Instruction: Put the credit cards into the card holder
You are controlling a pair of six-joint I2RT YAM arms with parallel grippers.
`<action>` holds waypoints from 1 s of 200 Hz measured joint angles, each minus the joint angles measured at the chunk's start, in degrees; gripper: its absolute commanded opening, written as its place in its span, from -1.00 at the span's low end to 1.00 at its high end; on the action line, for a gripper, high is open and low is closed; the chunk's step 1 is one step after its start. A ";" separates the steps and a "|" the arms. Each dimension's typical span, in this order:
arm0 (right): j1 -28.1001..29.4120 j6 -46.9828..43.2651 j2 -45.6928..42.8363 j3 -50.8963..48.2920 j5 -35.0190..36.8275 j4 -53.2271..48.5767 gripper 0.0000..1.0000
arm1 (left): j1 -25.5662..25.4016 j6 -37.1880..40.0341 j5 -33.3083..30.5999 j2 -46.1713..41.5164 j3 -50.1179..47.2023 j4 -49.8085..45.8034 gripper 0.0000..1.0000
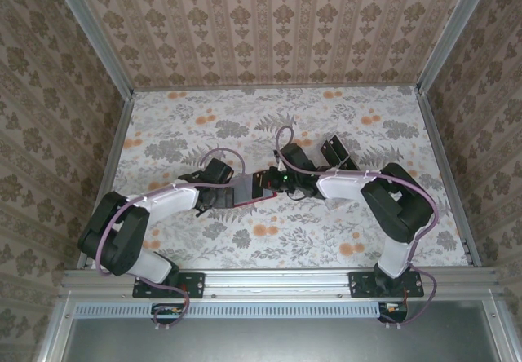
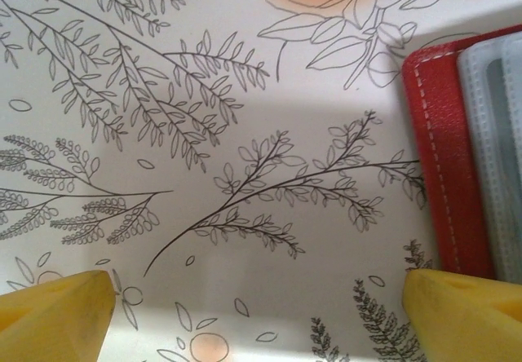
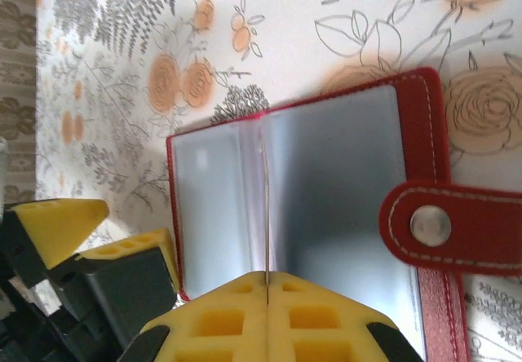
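Seemingly R fingers (image 3: 220, 321) holding card

A table (image 1: 285, 248) covered in a pale floral print, grey ferns and leafy sprigs scattered among orange roses. A red card holder (image 3: 342, 166) lies open and flat near the middle of the surface, clear plastic sleeves facing up, its snap strap (image 3: 457, 225) folded in over one red edge. Farther back and to the right, dark credit cards (image 1: 336, 148) sit close together on the print.
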 measured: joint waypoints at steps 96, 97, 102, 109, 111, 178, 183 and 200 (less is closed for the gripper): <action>-1.40 -2.86 2.43 2.73 -3.76 2.23 -1.00 | 0.00 0.04 -0.74 -2.36 3.87 -1.75 1.00; -1.40 -2.95 2.49 2.84 -3.76 2.19 -1.00 | 0.00 0.04 -0.72 -2.38 3.93 -1.73 0.99; -1.40 -3.28 2.71 3.06 -3.76 1.95 -1.00 | 0.00 0.04 -0.72 -2.43 4.44 -1.70 1.00; -1.40 -3.69 3.02 3.30 -3.74 1.53 -1.00 | 0.00 0.04 -0.72 -2.51 4.94 -1.66 1.00; -1.40 -3.82 3.08 3.32 -3.74 1.40 -1.00 | 0.00 0.04 -0.72 -2.51 5.03 -1.66 1.00; -1.36 -6.21 3.69 3.19 -2.97 -1.18 -1.00 | 0.00 0.04 -0.50 -2.64 5.53 -1.95 1.00; -1.29 -6.21 3.69 3.15 -2.86 -1.20 -1.00 | 0.00 0.04 -0.48 -2.64 5.53 -1.95 1.00; -0.96 -6.19 3.69 3.13 -2.67 -1.18 -1.00 | 0.00 0.07 -0.22 -2.64 5.53 -1.95 0.99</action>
